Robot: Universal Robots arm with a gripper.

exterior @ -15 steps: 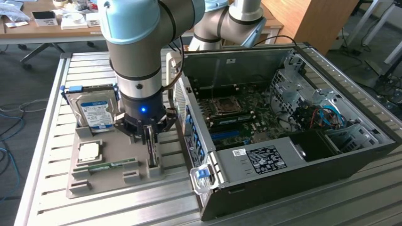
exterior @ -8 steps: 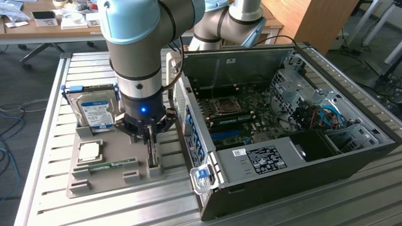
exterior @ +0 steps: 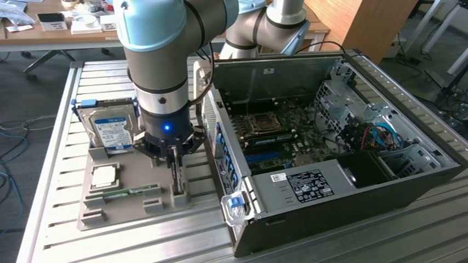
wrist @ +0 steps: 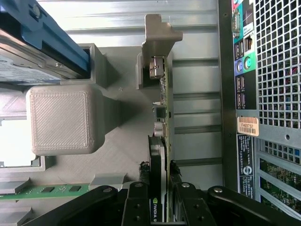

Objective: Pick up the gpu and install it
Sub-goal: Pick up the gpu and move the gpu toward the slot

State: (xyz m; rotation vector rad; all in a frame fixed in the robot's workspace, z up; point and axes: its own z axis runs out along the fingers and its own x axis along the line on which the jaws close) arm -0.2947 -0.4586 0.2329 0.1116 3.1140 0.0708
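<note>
The gpu (exterior: 177, 185) stands on edge in a slot of the grey holder (exterior: 124, 207) on the slatted surface (exterior: 51, 181). Its long axis lies level, alongside the open computer case (exterior: 329, 164). My tool (exterior: 172, 160) straddles it from above, fingers (wrist: 140, 200) pressed against both faces. My wrist points straight down.

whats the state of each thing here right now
gpu: standing on edge in the grey holder, not yet lifted
end effector: shut on the gpu, one finger on each side
hard drive: upright in its holder slot
cpu: lying flat in the holder
ram stick: lying in the holder
computer case: on its side, open, motherboard exposed
</note>
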